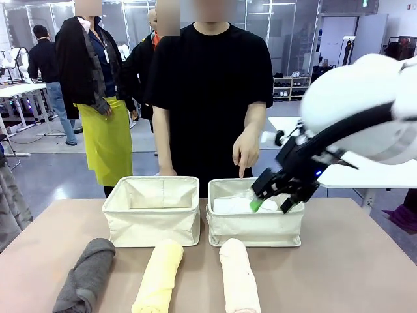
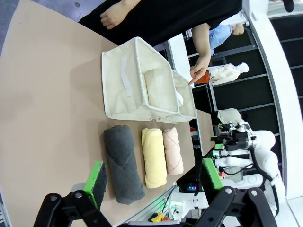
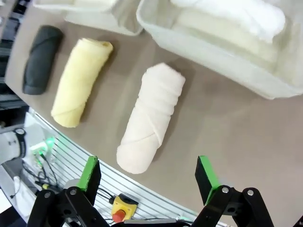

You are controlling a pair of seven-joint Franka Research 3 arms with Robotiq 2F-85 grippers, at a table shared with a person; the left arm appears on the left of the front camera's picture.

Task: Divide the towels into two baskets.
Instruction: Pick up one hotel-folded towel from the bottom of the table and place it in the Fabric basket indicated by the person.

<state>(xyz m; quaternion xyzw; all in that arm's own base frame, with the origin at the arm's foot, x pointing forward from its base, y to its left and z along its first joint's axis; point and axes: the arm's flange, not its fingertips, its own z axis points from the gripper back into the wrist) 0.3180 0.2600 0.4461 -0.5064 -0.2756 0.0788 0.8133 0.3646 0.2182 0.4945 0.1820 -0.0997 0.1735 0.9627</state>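
Two cream baskets stand side by side, the left basket (image 1: 151, 218) empty and the right basket (image 1: 255, 228) holding the white towel (image 1: 229, 205). Three towels lie in a row near the front edge: dark grey (image 1: 85, 277), pale yellow (image 1: 159, 277), pale peach (image 1: 238, 277). My right gripper (image 1: 270, 202) hangs open high on the near side of the right basket; in its wrist view the right gripper (image 3: 147, 172) sits above the peach towel (image 3: 151, 116), with the white towel (image 3: 236, 14) in the basket (image 3: 227, 56). My left gripper (image 2: 154, 177) is open, high on the near side of the grey towel (image 2: 123, 163) and yellow towel (image 2: 154, 158).
A person in black stands at the far side, one hand (image 1: 246, 153) pointing down at the right basket. The table's near edge runs just below the towels, with a yellow stop button (image 3: 120, 208) beneath it. Bare tabletop (image 1: 352, 261) lies right of the baskets.
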